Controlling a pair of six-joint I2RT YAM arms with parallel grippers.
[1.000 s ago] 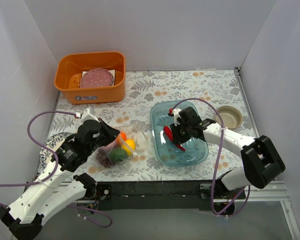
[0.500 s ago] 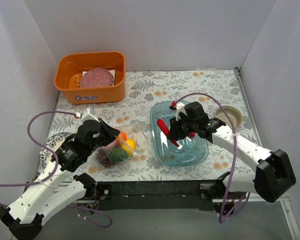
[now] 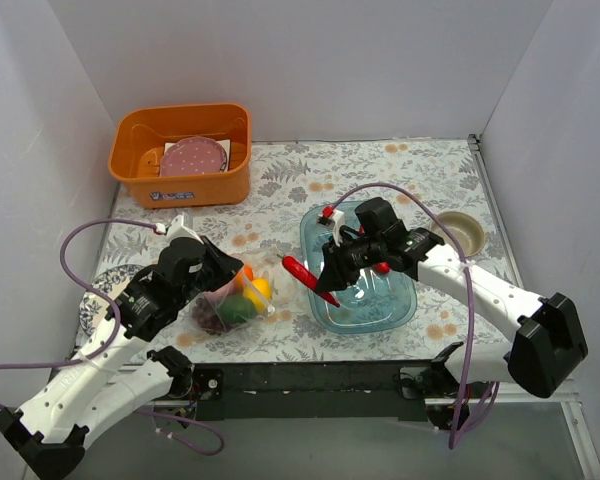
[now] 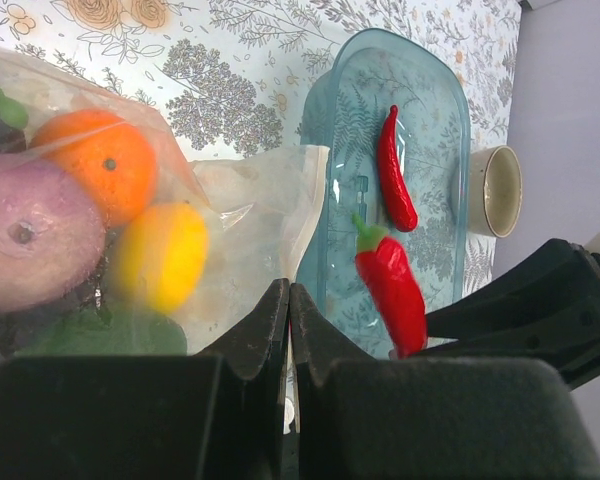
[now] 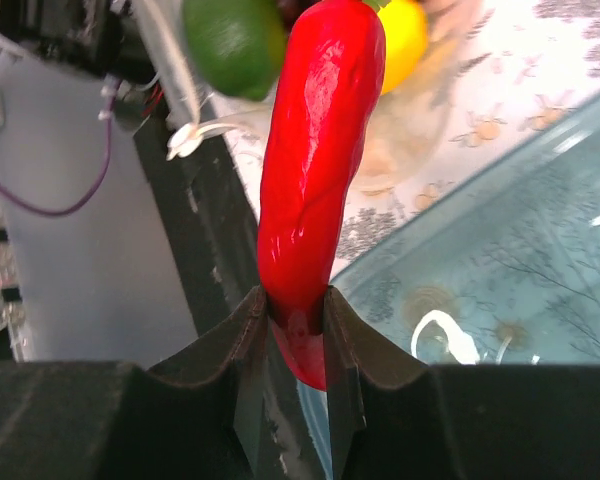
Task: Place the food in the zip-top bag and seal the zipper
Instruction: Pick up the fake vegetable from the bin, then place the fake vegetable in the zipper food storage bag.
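Observation:
The clear zip-top bag (image 3: 242, 297) lies on the cloth left of the blue tray (image 3: 400, 305). It holds an orange (image 4: 105, 165), a lemon (image 4: 160, 255), a green fruit (image 3: 234, 308) and purple pieces (image 4: 30, 235). My left gripper (image 3: 220, 275) is shut on the bag's edge (image 4: 270, 200) near its mouth. My right gripper (image 3: 332, 290) is shut on a long red chili (image 3: 306, 278), held in the air over the tray's left rim and pointing at the bag; the chili also shows in the right wrist view (image 5: 315, 150). A second chili (image 4: 395, 170) lies in the tray. The zipper strip is not clear to see.
An orange basket (image 3: 180, 180) with a pink dotted plate (image 3: 192, 157) stands at the back left. A beige bowl (image 3: 463, 235) sits right of the tray. A patterned plate (image 3: 98, 290) lies under my left arm. White walls close three sides.
My right gripper has lifted the chili out of the tray and carried it left toward the bag. My left gripper has stayed on the bag.

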